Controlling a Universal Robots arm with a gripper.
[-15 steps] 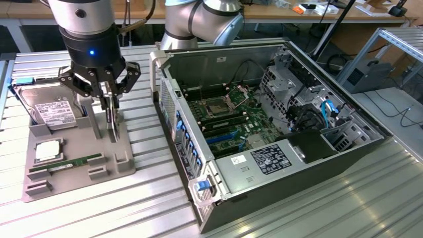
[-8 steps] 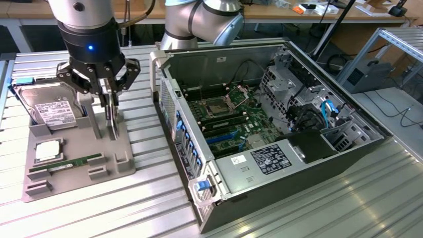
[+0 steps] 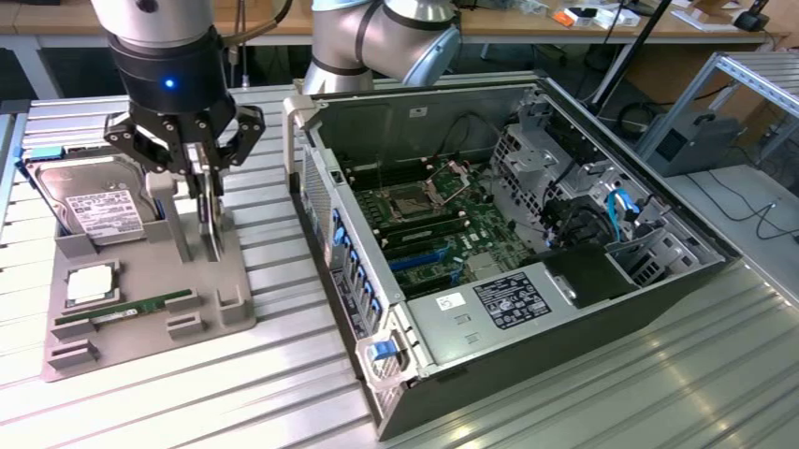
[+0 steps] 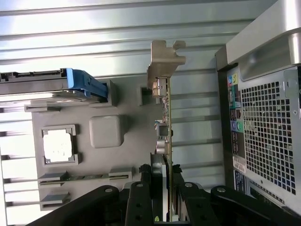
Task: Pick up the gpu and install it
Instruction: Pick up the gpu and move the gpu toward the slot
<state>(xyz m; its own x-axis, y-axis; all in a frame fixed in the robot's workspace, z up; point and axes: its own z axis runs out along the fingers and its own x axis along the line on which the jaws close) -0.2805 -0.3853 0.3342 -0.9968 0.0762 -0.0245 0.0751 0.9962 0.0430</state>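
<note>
Here your arm [image 3: 163,56] points straight down over the grey tray [image 3: 150,327], its hand [image 4: 163,169] clamped on the upright gpu [image 4: 165,108]. That tray also carries a hard drive [image 3: 94,210], a memory stick [image 3: 125,309] and a processor [image 3: 92,281].

This is looking like a robotics lab or workshop. A bare industrial arm [image 3: 163,47] is hanging over a ribbed metal table [image 3: 600,398], its jaws pinching a gpu [image 4: 166,113] at a grey tray [image 3: 187,295] that is carrying loose computer parts. An open PC [image 3: 537,351] is lying on its side beside the tray, its board showing. Behind, wooden benches [image 3: 525,28] are carrying small gear. An aluminium frame [image 3: 749,75] is standing at the exterior view's right, with cables [image 3: 736,201] trailing near it.
</note>
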